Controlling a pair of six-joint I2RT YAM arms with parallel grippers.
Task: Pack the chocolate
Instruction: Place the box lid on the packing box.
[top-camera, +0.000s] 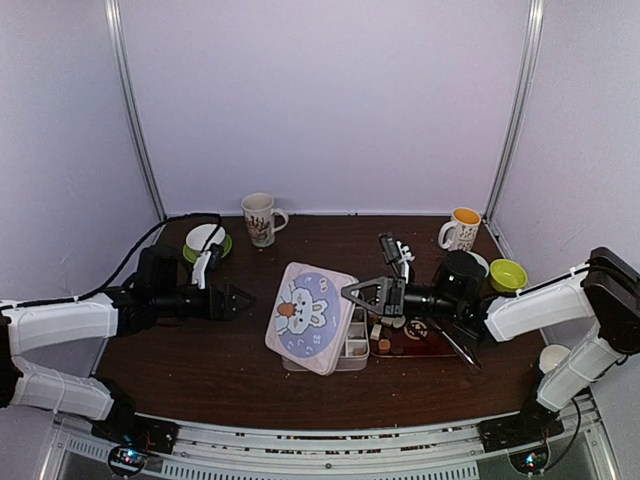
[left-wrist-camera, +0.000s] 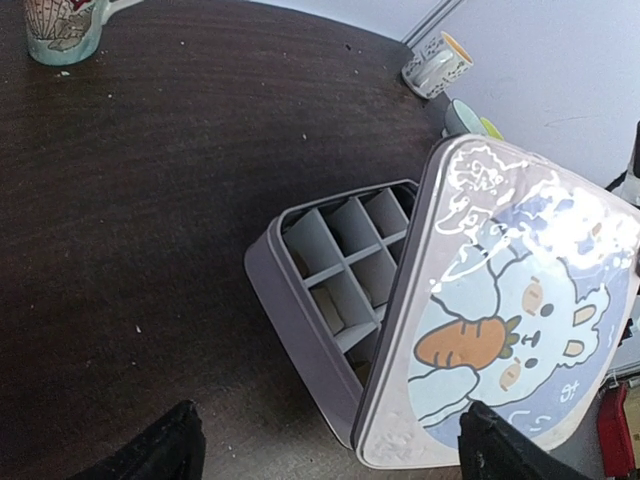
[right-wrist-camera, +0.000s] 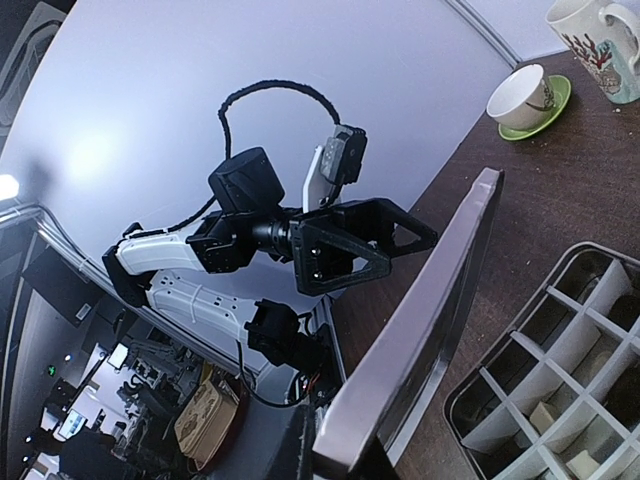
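The chocolate (right-wrist-camera: 545, 415) lies in two places. A few pale pieces sit in the lower cells of the divided box (left-wrist-camera: 290, 320) at the middle of the bench (top-camera: 200, 370). A few loose pieces (top-camera: 383, 345) lie on a dark red board just right of the box. The pieces are small lumps, too small to show any long axis or which way they point.

The box's lid (top-camera: 308, 315), printed with a rabbit and a carrot, is tilted over the box rather than lying flat on it. It covers most of the box in the top view and leaves the cells along the right side bare. From the left wrist, empty cells show under its raised edge.

The right gripper (top-camera: 347, 290) is at the lid's upper right edge, its fingers nearly closed on the thin rim. In the right wrist view the rim runs up and away from the bottom of the frame.

The left gripper (top-camera: 245, 300) hangs above the bench just left of the lid, its fingers spread wide with nothing between them, clear of the lid.

Metal tongs (top-camera: 460, 345) lie right of the board. Further back stand two mugs (top-camera: 260, 218) (top-camera: 462, 230), a white cup on a green saucer (top-camera: 205, 240) and a green bowl (top-camera: 507, 274).
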